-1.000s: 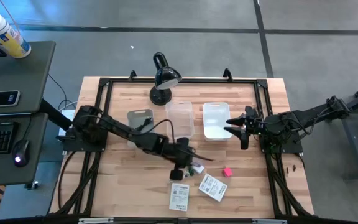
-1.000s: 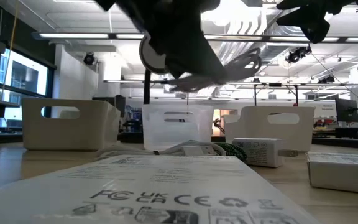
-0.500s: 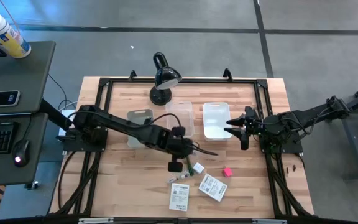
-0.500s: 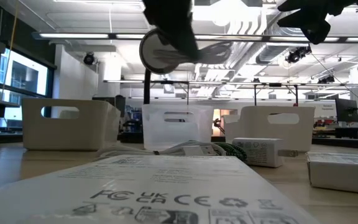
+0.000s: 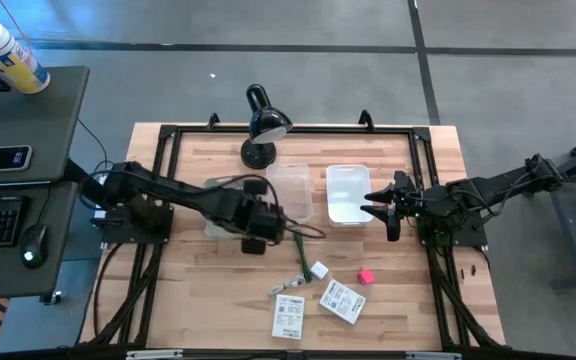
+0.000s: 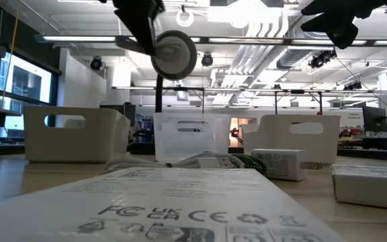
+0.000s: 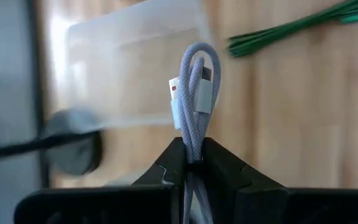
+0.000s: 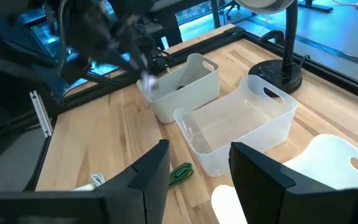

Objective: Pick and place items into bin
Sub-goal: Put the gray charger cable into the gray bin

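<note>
Your left arm stretches across table (image 5: 198, 290) toward middle, left gripper (image 5: 268, 222) up in air beside clear bin (image 5: 290, 190), fingers pinched tight on folded grey cord (image 7: 196, 93). Cord loop sticks up from jaws in wrist view.

Right arm reaches in from right edge, right gripper (image 5: 383, 207) hovering next to white bin (image 5: 346, 193), fingers parted about halfway, nothing in them.

Leftovers near front edge: two white packets (image 5: 342, 300), green bundled cord, white block (image 5: 319, 270), pink cube (image 5: 365, 276).
</note>
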Action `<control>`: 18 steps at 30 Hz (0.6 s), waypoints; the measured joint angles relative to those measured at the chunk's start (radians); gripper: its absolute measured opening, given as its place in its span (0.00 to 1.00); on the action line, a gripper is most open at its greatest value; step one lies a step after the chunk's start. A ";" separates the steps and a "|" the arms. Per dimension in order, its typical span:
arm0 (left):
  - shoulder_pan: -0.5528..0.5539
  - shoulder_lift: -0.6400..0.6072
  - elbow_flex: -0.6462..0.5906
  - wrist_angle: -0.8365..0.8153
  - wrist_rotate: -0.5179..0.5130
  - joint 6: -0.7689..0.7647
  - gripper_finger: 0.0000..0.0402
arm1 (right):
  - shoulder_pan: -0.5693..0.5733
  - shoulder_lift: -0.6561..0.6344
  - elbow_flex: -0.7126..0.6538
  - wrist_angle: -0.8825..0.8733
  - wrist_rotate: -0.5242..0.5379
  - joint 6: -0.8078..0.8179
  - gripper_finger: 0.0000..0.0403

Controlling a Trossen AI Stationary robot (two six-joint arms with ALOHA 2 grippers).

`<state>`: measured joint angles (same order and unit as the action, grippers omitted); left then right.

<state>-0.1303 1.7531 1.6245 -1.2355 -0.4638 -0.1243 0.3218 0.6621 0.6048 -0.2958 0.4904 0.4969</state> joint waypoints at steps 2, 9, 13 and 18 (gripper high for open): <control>0.001 -0.028 0.000 -0.056 -0.054 -0.036 0.06 | 0.000 0.000 0.000 0.000 0.009 0.000 0.39; 0.009 -0.132 -0.033 -0.168 -0.162 -0.142 0.03 | 0.000 0.000 0.000 0.008 0.010 0.004 0.39; 0.008 -0.209 -0.130 -0.167 -0.174 -0.227 0.04 | 0.000 0.000 0.000 0.005 0.011 0.023 0.39; 0.008 -0.315 -0.313 -0.116 -0.177 -0.352 0.06 | 0.000 0.000 0.000 0.005 0.013 0.023 0.39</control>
<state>-0.1226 1.4381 1.3119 -1.3517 -0.6404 -0.4758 0.3214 0.6621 0.6048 -0.2913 0.5034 0.5201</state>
